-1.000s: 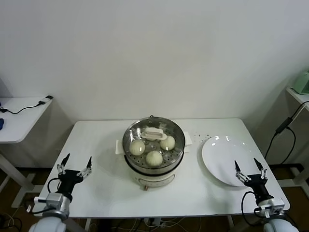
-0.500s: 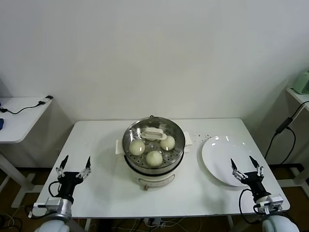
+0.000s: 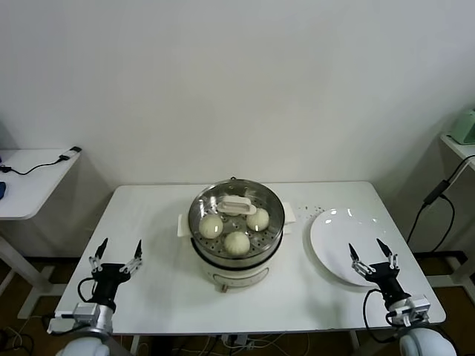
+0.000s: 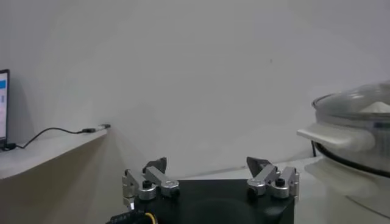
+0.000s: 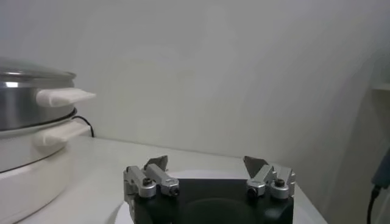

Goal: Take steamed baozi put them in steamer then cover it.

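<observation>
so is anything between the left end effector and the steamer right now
Nothing visible. The left end effector is open over bare table, left of the steamer. The cover already sits on it, over the baozi.

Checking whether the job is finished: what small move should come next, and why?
Probably none beyond keeping both arms parked: the baozi sit in the steamer under the cover, the plate is bare, and the left gripper and right gripper hold nothing.
</observation>
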You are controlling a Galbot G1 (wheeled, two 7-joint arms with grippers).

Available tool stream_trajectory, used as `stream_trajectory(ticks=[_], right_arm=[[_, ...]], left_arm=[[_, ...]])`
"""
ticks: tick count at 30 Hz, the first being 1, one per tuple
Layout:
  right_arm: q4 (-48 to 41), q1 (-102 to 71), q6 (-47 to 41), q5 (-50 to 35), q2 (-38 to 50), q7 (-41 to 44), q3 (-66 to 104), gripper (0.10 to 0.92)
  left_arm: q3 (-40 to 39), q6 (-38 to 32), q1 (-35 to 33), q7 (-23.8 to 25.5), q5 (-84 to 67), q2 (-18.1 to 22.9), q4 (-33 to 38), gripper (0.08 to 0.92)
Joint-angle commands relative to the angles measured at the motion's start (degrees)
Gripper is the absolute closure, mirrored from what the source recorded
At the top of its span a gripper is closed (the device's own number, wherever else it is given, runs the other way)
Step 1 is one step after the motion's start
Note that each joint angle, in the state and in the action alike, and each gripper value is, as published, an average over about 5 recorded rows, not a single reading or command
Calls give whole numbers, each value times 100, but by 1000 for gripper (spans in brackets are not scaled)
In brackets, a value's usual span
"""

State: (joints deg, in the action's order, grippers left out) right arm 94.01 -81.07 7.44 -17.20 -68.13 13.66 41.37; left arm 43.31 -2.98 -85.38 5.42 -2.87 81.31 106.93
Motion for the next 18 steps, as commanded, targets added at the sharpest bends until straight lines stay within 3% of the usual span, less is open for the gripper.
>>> stream_trajectory(ticks=[1, 18], right_arm=[[25, 23, 15, -49, -6, 38, -41, 203], [-81, 88, 96, -68, -61, 78, -49, 203]], left_arm=[[15, -30, 3, 20, 32, 30, -22, 177], [105, -5, -33, 104, 40, 5, 53, 177]])
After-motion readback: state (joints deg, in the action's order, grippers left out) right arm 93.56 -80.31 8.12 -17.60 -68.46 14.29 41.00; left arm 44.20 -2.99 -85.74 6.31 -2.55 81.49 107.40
